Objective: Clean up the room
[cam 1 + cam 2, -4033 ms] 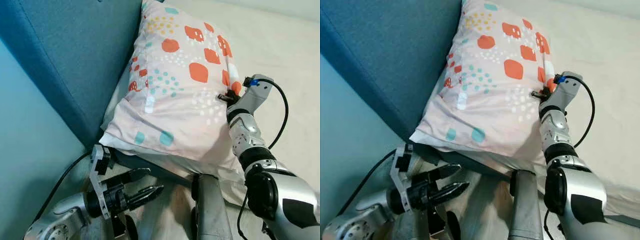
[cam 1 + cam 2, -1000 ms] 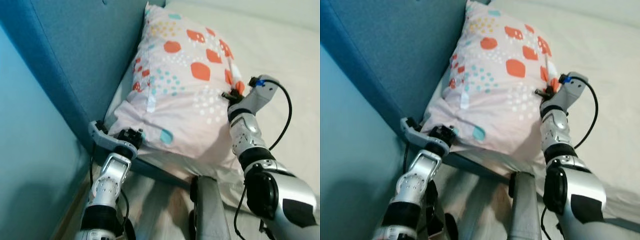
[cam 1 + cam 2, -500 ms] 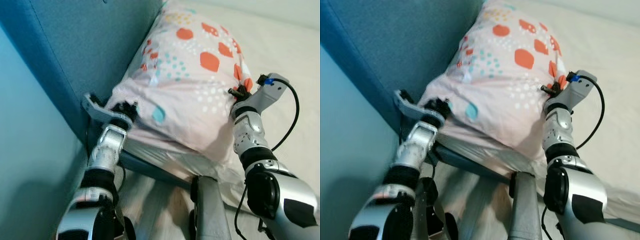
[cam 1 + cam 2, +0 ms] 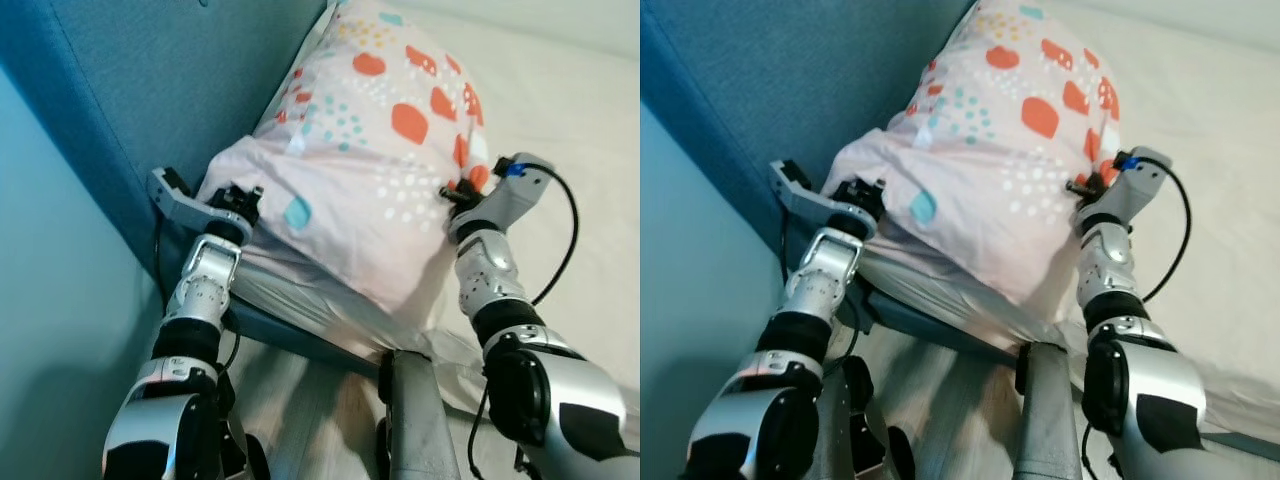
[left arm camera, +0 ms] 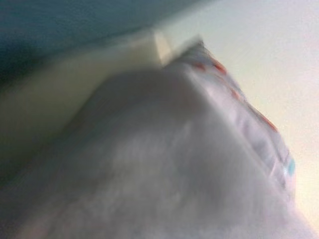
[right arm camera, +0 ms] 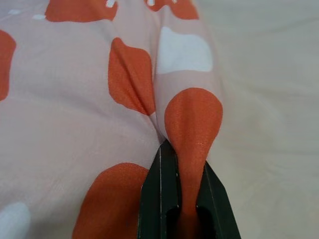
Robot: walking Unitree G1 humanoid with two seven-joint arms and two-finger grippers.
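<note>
Now, both pincers gripping pillow [image 4: 370, 150]

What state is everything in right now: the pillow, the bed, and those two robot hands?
Pillow: lying on the bed, left side resting at the headboard.
Right gripper: shut on a fold of the pillow's edge.
Left gripper: at the pillow's near corner, fingers hidden by fabric.
Bed: cream sheet, lying mostly smooth.
Headboard: blue, upright behind the pillow.

Soft matt printed cotton pillow [image 4: 370, 150], textured teal cloth headboard [image 4: 150, 90], glossy silver metal arms, matt black plastic fingers [image 6: 162, 199].
</note>
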